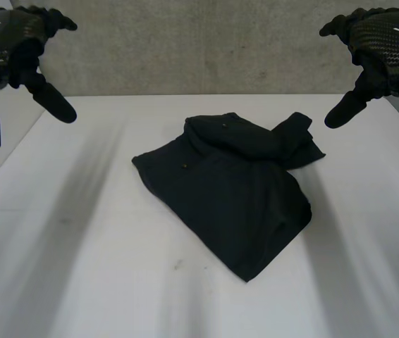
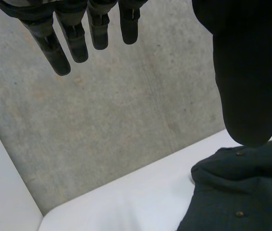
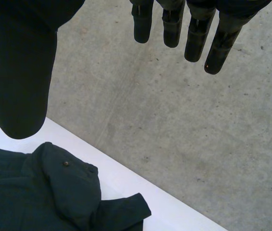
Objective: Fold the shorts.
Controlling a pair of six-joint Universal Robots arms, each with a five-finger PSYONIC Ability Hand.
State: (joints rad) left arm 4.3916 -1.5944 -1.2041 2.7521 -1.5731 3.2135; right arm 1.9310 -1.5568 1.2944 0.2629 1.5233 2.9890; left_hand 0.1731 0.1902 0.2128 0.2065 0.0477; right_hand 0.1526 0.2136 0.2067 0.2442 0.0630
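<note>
While the left hand (image 1: pixel 16 42) and right hand (image 1: pixel 383 42) hover raised, the black shorts (image 1: pixel 231 190) lie rumpled at the centre of the desk (image 1: pixel 80 246).
Left at ten o'clock, right at two, both well clear of the cloth; fingers straight, thumbs angled inward, grasping nothing.

White table (image 1: pixel 115 282), grey speckled concrete wall (image 1: pixel 199 49) behind

Support surface: white table (image 1: pixel 72 267), flat, matte. Load: one item, dark shorts (image 1: pixel 231 193), lying direct on the top, approx. centre, slightly toward the far edge. Shorts are loosely spread and rumpled, laid diagonal; one fabric end sticks out at far right. Small buttons visible on upper layer.
</note>
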